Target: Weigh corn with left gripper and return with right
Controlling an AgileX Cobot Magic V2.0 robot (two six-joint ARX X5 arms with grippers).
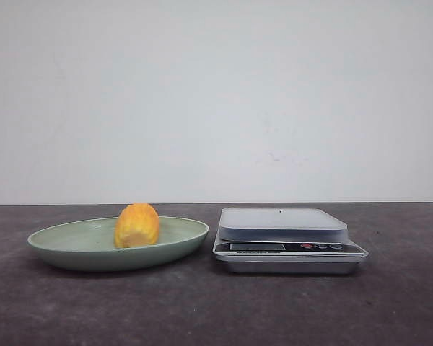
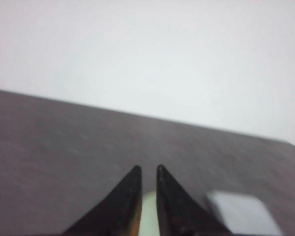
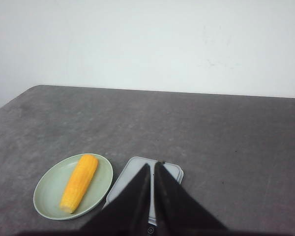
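Front view: your corn [image 1: 137, 225] lies in the green plate [image 1: 65, 249] on the dark table [image 1: 202, 310], left of the digital scale [image 1: 289, 249]; plate and scale sit just beside each other, and the scale's platform carries nothing. Right wrist view: the corn [image 3: 79, 183] appears as a full cob lying lengthwise across the plate [image 3: 49, 189], with the scale [image 3: 132, 172] just beside it. Your right gripper [image 3: 152, 169] hangs above the scale, its fingers drawn to a narrow slit and holding nothing. Left wrist view (blurred): your left gripper [image 2: 147, 172] is likewise nearly closed and empty, a pale green patch showing between its fingers and the scale [image 2: 243, 214] to one side.
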